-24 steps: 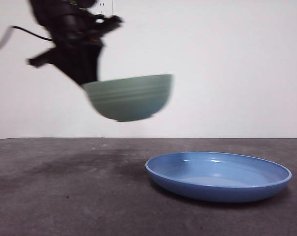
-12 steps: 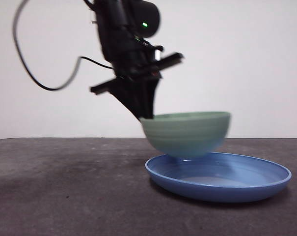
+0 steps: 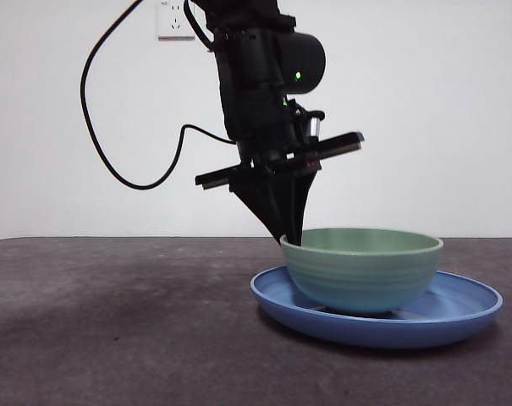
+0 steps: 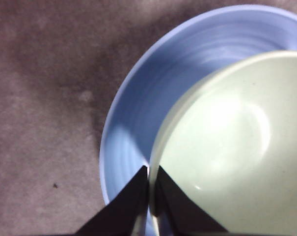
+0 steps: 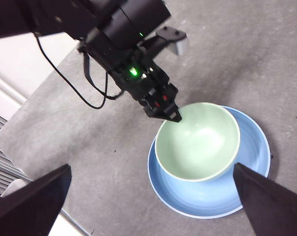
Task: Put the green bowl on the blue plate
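Seen from the front: pale mint-green round bowl [image 3: 362, 271] with faint ridges, sitting upright inside the wide, shallow, glossy medium-blue round plate [image 3: 459, 309], base down in the plate's well, rim level. Plate flat on the dark grey, mottled table [image 3: 112, 338], toward one side of the surface as the front view frames it, set back from the near edge; no corner of the table in sight there.

Left gripper [image 3: 289, 237] reaching down from above, black and bulky, green light lit on the housing, a black cable [image 3: 112, 161] looping off behind. Jaws nearly closed, pinched on the bowl's rim at the side away from the plate's middle: in the left wrist view [image 4: 149, 189] one jaw inside the rim, one outside, only the thin pale wall between them. Bowl off-centre in the plate [image 4: 138, 108], a broad blue crescent bare on the side away from the gripper.

Right gripper [image 5: 153, 201] high above the table and well apart from both dishes, jaws spread wide, nothing between them. From that wrist view: bowl [image 5: 197, 140] resting in the plate [image 5: 212, 199], pushed toward the plate's rim nearest the left arm, left gripper [image 5: 170, 114] clamped on that edge. White wall socket [image 3: 175, 19] on the wall behind.
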### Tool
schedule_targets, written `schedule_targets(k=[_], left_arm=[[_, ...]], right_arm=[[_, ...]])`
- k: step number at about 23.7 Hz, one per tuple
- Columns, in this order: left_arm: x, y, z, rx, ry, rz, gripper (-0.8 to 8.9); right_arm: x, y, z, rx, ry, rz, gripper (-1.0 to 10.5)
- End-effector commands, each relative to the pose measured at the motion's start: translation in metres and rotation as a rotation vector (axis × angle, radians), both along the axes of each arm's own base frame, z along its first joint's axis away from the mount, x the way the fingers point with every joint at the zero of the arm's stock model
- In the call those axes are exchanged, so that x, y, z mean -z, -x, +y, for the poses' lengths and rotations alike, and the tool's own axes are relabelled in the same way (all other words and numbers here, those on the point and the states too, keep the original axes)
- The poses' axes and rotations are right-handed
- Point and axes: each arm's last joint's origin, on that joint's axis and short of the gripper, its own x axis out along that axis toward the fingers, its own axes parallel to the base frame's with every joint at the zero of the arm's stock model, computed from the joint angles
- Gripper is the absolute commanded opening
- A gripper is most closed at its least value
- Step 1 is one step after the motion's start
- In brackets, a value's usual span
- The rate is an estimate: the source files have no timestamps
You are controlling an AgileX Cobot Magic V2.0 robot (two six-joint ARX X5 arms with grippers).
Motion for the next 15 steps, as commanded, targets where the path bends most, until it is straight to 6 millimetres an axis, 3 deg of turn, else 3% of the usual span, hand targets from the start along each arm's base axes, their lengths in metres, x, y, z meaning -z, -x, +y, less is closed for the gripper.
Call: schedule_targets(k=[1,6,10,13,15], left_arm=[[0.001,0.001,-0.009,0.012,0.008,-0.007,0.14],[0.001,0.002,-0.010,0.014,0.008,-0.006,0.51],[-0.002,0.001,-0.009,0.001,0.010,-0.005,3.33],[-0.022,-0.001,-0.005,0.008,0.004,-0.005,3.87],[-0.048,0.002,-0.001,0.031,0.025,-0.038,4.31]], right_arm=[[-0.005,0.000,0.000,-0.006,0.000,-0.022,5.4],[-0.005,0.000,0.000,-0.006,0.000,-0.023,5.4],[-0.005,0.000,0.000,-0.006,0.000,-0.022,5.4],[-0.005,0.000,0.000,-0.006,0.000,-0.023,5.4],[-0.005,0.000,0.000,-0.006,0.000,-0.023,5.4]])
